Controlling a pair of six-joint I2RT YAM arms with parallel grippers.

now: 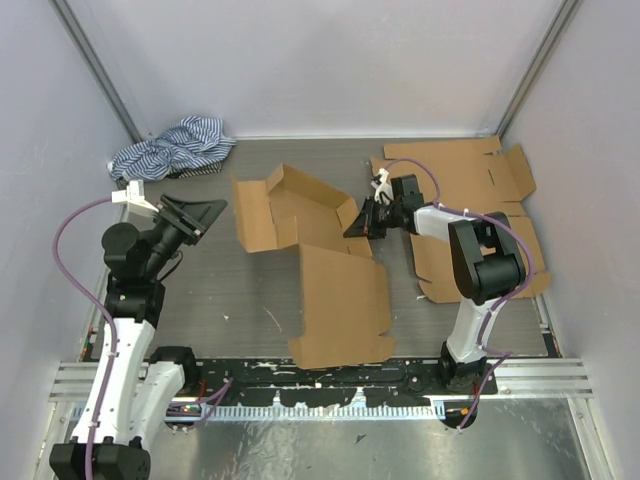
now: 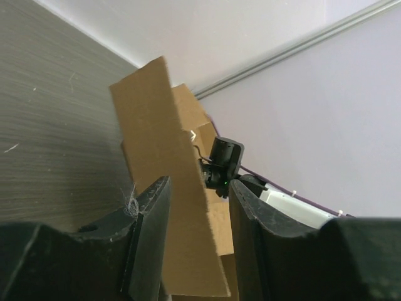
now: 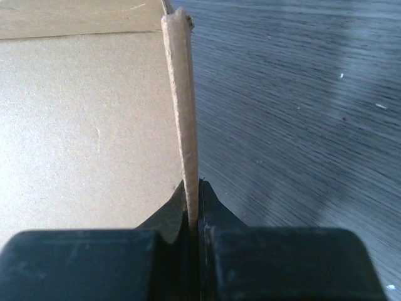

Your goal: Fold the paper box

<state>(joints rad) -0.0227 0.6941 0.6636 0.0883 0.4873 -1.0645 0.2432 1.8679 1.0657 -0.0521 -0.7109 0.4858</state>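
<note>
A brown paper box (image 1: pixel 300 225) lies half folded in the middle of the table, with a large flap (image 1: pixel 345 305) reaching toward the near edge. My right gripper (image 1: pixel 362 220) is shut on the box's right side flap, whose thin edge (image 3: pixel 182 94) runs up from between my fingers in the right wrist view. My left gripper (image 1: pixel 205 215) is open and empty, to the left of the box and apart from it. In the left wrist view the box's raised flap (image 2: pixel 163 169) shows beyond the open fingers (image 2: pixel 150 232).
A stack of flat cardboard blanks (image 1: pixel 480 185) lies at the right, under the right arm. A blue striped cloth (image 1: pixel 175 148) is bunched at the back left corner. Grey walls close in the table on three sides.
</note>
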